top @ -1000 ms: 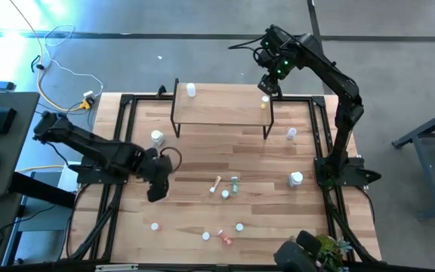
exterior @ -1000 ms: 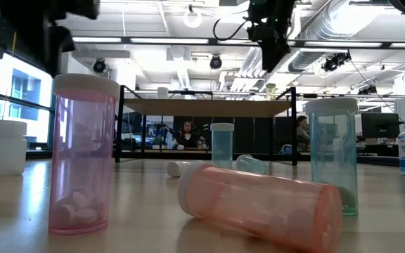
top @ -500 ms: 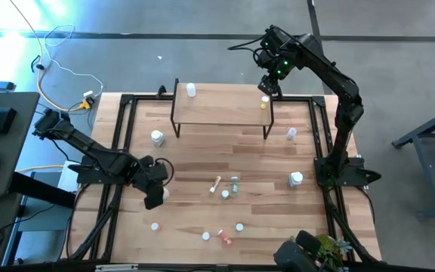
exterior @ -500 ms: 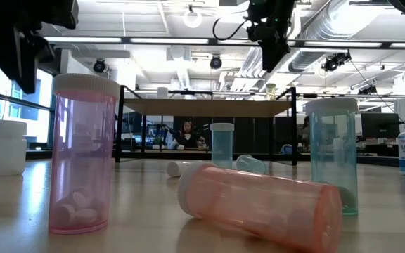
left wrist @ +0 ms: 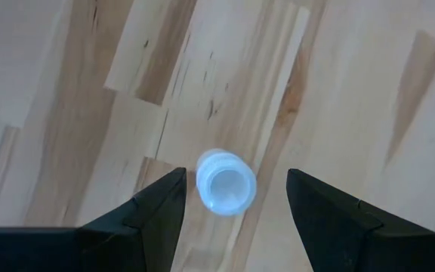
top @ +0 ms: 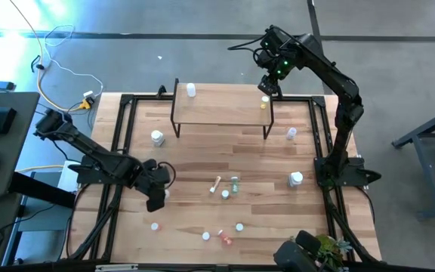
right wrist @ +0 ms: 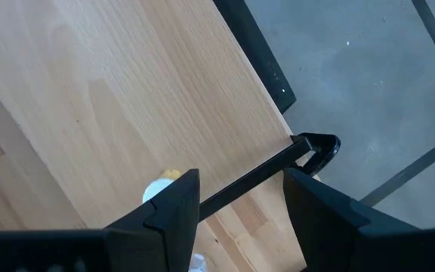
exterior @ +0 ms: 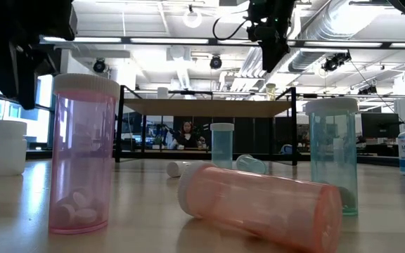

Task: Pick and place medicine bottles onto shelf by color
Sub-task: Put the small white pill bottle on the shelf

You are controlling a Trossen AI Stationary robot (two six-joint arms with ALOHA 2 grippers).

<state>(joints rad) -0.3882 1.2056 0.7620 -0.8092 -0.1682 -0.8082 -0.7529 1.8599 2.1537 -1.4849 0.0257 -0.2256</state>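
Potted plant (top: 325, 248) at table edge (top: 127, 261)

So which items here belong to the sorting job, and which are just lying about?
Job: shelf; white bottle and yellow bottle on it; white bottle under the open left gripper; pink vial.
Lying about: cables, plant.

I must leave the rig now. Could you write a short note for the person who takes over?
Left gripper: open, over a white bottle on the table, not gripping. Right gripper: open, empty, above the shelf by its yellow bottle.
Done: a white bottle and the yellow one stand on the shelf.
Left: about ten bottles are on the table, several lying down.
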